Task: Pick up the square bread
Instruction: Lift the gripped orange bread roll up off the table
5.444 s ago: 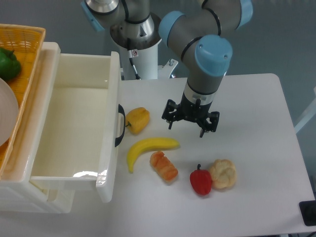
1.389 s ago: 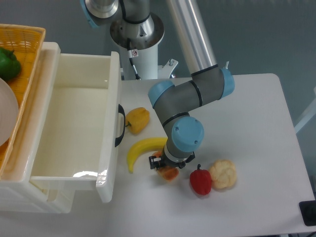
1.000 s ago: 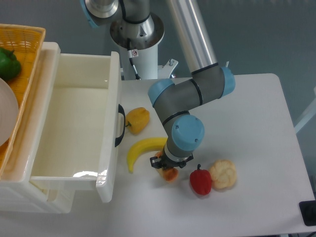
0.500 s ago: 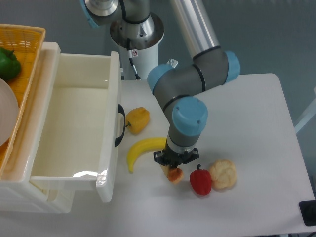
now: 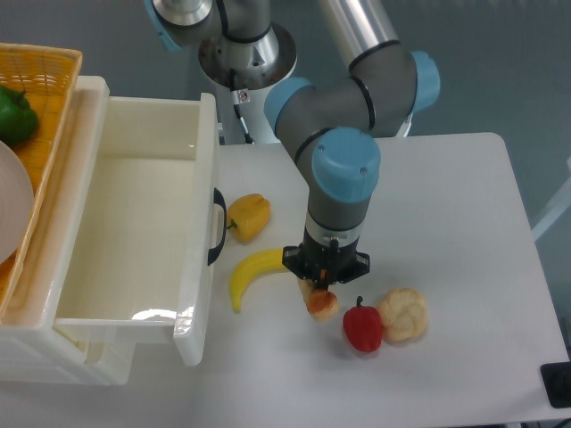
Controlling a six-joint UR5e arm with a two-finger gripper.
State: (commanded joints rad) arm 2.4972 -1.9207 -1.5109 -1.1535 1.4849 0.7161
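Note:
The square bread [image 5: 320, 301] is a small orange-tan block with cream patches, hanging tilted well above the white table [image 5: 464, 223]. My gripper [image 5: 323, 283] is shut on its upper end, pointing straight down, and the wrist hides the top of the bread. The bread's lower end hangs between the banana [image 5: 253, 273] and the red pepper [image 5: 363, 326].
A yellow bell pepper [image 5: 248, 217] lies near the handle of the open white drawer [image 5: 134, 232]. A pale round roll [image 5: 403, 314] sits against the red pepper. At the far left a wicker basket [image 5: 40, 89] holds a green pepper [image 5: 15, 116].
The gripper came down onto the bread, shut on it, and has risen with it over the last second. The bread has left the table and shifted slightly right.

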